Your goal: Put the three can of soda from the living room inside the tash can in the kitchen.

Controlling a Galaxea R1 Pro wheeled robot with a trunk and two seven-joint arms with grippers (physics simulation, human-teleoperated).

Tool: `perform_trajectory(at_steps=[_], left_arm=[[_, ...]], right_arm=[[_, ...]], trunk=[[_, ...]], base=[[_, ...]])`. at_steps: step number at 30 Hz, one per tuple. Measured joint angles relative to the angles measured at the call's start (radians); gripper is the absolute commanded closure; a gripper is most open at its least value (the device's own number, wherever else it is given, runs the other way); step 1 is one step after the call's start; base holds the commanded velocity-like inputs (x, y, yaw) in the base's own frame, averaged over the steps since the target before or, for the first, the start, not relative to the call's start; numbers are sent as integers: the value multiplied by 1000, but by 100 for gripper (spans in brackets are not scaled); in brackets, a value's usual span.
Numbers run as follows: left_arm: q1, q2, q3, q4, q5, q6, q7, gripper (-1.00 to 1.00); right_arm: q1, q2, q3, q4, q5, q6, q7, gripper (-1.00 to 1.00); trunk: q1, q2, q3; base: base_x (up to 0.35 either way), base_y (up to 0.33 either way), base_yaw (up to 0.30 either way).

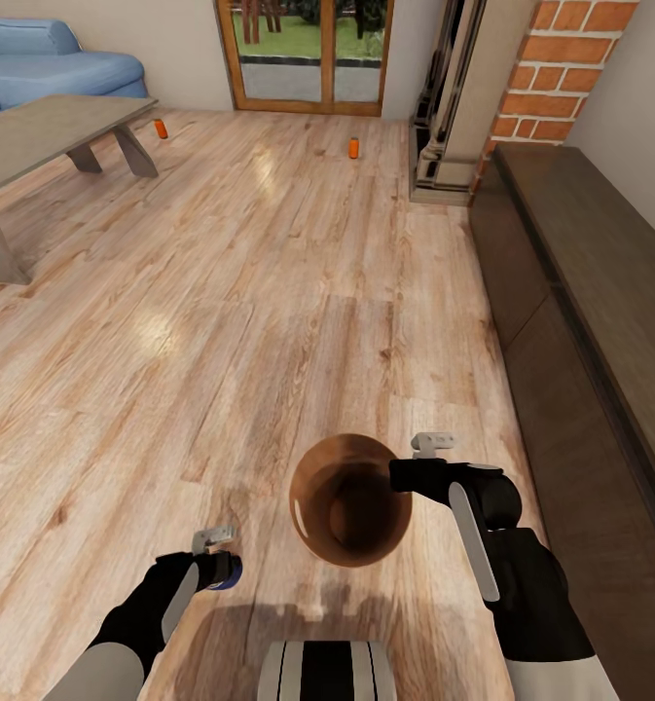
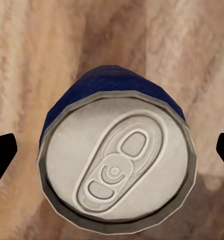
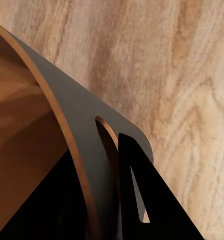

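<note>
The light-brown round tash can (image 1: 319,498) hangs tilted over the wood floor, its open mouth toward me. My right gripper (image 1: 417,469) is shut on its rim; in the right wrist view a dark finger (image 3: 141,200) clamps the bin's rim (image 3: 67,112). My left gripper (image 1: 220,557) is low at the front left, open around a can of soda (image 2: 116,170) with a blue body and silver top. Two orange cans of soda stand far off on the floor: one (image 1: 161,129) by the coffee table, one (image 1: 353,147) before the glass doors.
A grey-brown coffee table (image 1: 45,131) and blue sofa (image 1: 45,63) stand at the far left. A long dark low cabinet (image 1: 580,292) runs along the right wall, with the brick fireplace (image 1: 551,78) behind it. Open wood floor (image 1: 269,312) lies between.
</note>
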Motion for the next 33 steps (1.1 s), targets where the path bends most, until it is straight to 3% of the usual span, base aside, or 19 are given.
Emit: perform_trajectory(at_steps=[3, 4, 14, 16, 20, 22, 26, 28, 30, 33], left_arm=[[0, -3, 0, 12, 0, -22, 1, -100], [0, -4, -1, 20, 0, -28, 1, 100], [-3, -21, -2, 52, -8, -39, 9, 100], [-11, -26, -2, 75, -2, -81, 7, 100], [-12, -24, -5, 27, -2, -80, 4, 100], [-12, -21, -8, -65, -1, -45, 2, 100], [-8, -16, -9, -175, -3, 85, 2, 100], [-6, -15, -9, -242, -6, 113, 1, 100], [-5, -11, -9, -372, -9, 184, 0, 100], [0, -1, -10, -497, -12, 252, 0, 100]], right_arm=[[0, 0, -1, 0, -2, 0, 0, 100], [0, 0, -1, 0, -2, 0, 0, 100], [0, 0, -1, 0, -1, 0, 0, 100], [0, 1, 0, 0, -3, 0, 0, 100], [0, 1, 0, 1, -3, 0, 0, 100], [0, 1, -2, 1, -2, 0, 1, 100], [0, 1, -4, 0, 0, 0, 1, 100], [0, 0, -5, 1, -1, 0, 1, 100], [0, 0, -5, 1, -2, 0, 0, 100], [0, 0, -5, 1, 0, 0, 0, 100]], trunk=[[0, 0, 0], [0, 0, 0], [0, 0, 0], [0, 0, 0], [0, 0, 0], [0, 0, 0], [0, 0, 0], [0, 0, 0], [0, 0, 0], [0, 0, 0]], base=[[0, 0, 0], [0, 0, 0], [0, 0, 0], [0, 0, 0], [0, 0, 0], [0, 0, 0], [0, 0, 0], [0, 0, 0], [0, 0, 0], [0, 0, 0]])
